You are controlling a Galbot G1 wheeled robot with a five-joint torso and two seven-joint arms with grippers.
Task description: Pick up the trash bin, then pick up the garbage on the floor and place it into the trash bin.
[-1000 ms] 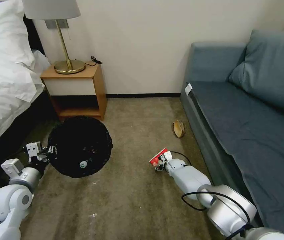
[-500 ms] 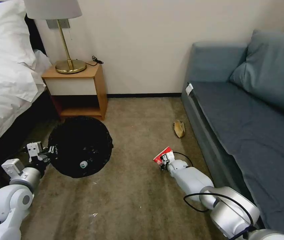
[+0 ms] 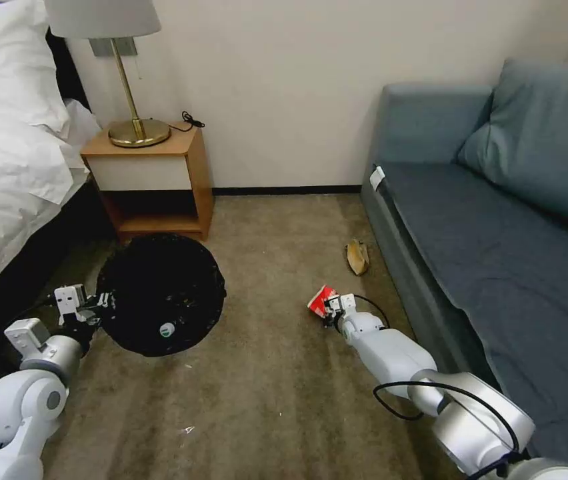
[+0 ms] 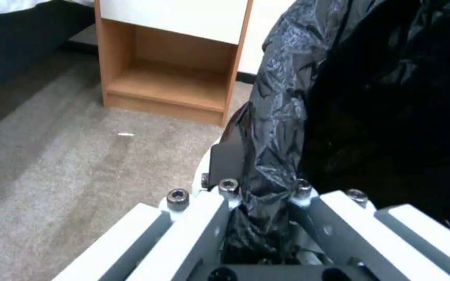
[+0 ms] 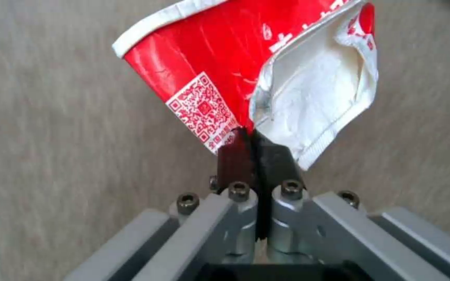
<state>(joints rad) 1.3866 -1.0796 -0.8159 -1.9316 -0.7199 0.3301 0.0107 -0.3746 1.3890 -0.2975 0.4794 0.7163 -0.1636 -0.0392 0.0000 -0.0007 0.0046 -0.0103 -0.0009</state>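
Note:
The trash bin (image 3: 161, 293), lined with a black bag, is at the left of the carpet in front of the nightstand. My left gripper (image 3: 101, 303) is shut on its bag-covered rim (image 4: 266, 183). A small white-and-green round piece (image 3: 166, 329) lies inside the bin. My right gripper (image 3: 327, 308) is shut on a crushed red-and-white paper cup (image 5: 256, 78), a piece of the garbage, held above the carpet near the sofa. A brown banana peel (image 3: 357, 257) lies on the floor farther off, beside the sofa base.
A wooden nightstand (image 3: 154, 183) with a brass lamp (image 3: 131, 100) stands behind the bin. The bed (image 3: 11, 167) runs along the left. A blue-grey sofa (image 3: 497, 227) lines the right side. Open carpet (image 3: 271, 280) lies between bin and cup.
My right gripper has closed on the red-and-white cup and lifted it a little off the carpet. The left gripper and the bin have stayed put.

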